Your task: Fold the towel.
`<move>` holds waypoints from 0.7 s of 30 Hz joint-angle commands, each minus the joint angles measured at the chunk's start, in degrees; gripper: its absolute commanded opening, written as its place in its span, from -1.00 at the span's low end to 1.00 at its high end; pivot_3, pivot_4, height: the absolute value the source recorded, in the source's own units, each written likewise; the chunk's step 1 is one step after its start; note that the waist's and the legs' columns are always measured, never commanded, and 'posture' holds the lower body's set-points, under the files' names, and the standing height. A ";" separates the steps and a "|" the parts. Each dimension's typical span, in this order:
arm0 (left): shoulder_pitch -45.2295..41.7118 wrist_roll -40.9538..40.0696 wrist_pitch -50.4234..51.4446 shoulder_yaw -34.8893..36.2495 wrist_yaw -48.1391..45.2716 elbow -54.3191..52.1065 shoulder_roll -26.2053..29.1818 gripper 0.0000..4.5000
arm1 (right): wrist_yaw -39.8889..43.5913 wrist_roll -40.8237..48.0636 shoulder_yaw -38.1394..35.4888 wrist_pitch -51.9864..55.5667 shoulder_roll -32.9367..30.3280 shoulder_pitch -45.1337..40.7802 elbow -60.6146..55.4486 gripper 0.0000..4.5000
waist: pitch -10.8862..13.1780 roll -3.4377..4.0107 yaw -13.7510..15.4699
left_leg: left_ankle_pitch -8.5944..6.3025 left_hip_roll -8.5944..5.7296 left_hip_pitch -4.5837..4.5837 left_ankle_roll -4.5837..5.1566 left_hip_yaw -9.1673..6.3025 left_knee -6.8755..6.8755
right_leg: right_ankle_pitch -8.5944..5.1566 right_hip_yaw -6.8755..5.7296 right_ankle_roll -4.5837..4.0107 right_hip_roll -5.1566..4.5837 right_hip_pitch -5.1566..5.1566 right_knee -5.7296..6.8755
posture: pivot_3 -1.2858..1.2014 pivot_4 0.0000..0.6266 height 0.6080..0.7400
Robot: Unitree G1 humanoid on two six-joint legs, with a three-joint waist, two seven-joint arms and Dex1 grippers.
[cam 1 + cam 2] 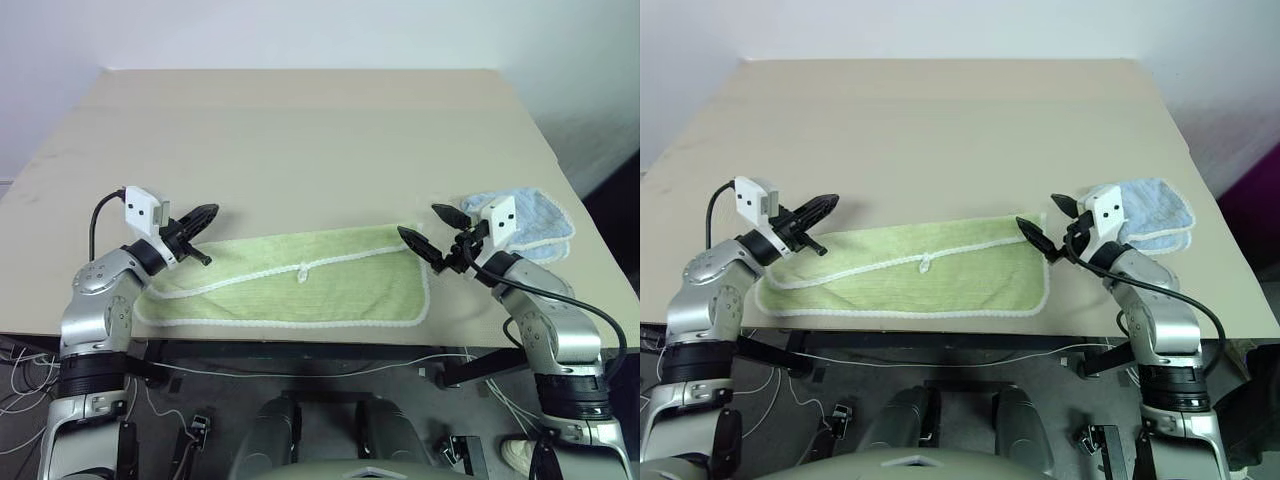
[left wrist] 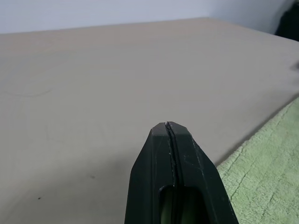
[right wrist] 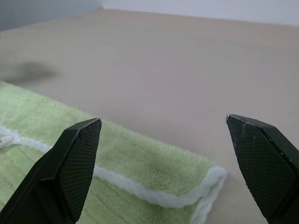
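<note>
A light green towel (image 1: 290, 285) lies folded lengthwise along the near edge of a beige desk (image 1: 300, 130), its long sides running left to right. The folded-over layer ends in a white stitched edging that crosses the middle of the cloth, with a small white loop (image 1: 301, 271) at about the centre. White edging also borders the near side and the right end, where two layers show stacked at the corner in the right wrist view. The terry surface lies mostly flat, with the left end tapering to a rounded corner.

At the towel's left end, the left gripper (image 1: 203, 214) is clenched, its two black fingers pressed tip to tip with nothing between them; it hangs just above the desk beside the towel's far left corner. At the right end, the right gripper (image 1: 430, 232) is released, its fingers spread wide over the towel's far right corner, clear of the cloth.

A smaller light blue towel (image 1: 535, 222) with white edging lies folded on the desk at the right, just beyond the right gripper and partly hidden by its wrist camera housing. It is apart from the green towel. The far stretch of the desk is bare wood-toned surface. Cables (image 1: 300, 370) hang below the desk's near edge.
</note>
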 commanded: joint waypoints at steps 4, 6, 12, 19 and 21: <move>-1.62 -0.77 1.17 0.30 -0.45 -1.96 1.35 -1.00 | -1.26 0.35 0.39 -2.06 2.10 0.68 -2.71 0.99 | 0.00 0.00 -0.02 | 0.00 0.00 0.00 0.00 0.00 0.00 | 0.00 0.00 0.00 0.01 -0.01 0.00 | 0.03 -0.52 1.00; -1.89 -0.62 1.46 0.14 -0.67 -2.08 1.69 -1.00 | -1.45 0.33 0.60 -2.31 2.64 0.99 -2.64 0.99 | 0.00 0.00 -0.02 | 0.00 0.00 0.00 0.00 0.00 -0.01 | 0.00 0.00 0.00 0.01 -0.01 0.00 | 0.03 -0.52 1.00; -1.24 -0.91 2.70 0.96 -0.45 -4.25 3.15 -1.00 | -0.63 0.21 1.27 -3.06 3.02 0.09 -0.77 0.99 | 0.00 0.00 -0.03 | 0.00 0.00 0.00 0.00 -0.01 -0.01 | 0.00 0.00 0.00 0.01 -0.01 0.00 | 0.03 -0.52 1.00; 0.51 -1.04 3.24 1.63 0.21 -6.09 3.80 -1.00 | 0.32 0.11 1.45 -3.56 2.38 -1.60 1.29 0.99 | 0.00 0.00 -0.05 | 0.00 0.00 0.00 0.00 0.00 -0.02 | 0.00 0.00 0.00 0.00 -0.02 0.00 | 0.03 -0.52 1.00; 1.10 -0.80 3.09 1.37 0.09 -6.66 3.89 -1.00 | 0.59 -0.18 1.64 -3.65 2.24 -2.15 1.97 0.99 | 0.00 0.00 -0.02 | 0.00 0.00 0.00 0.00 0.00 -0.02 | 0.00 0.00 0.00 0.00 -0.01 0.00 | 0.03 -0.52 1.00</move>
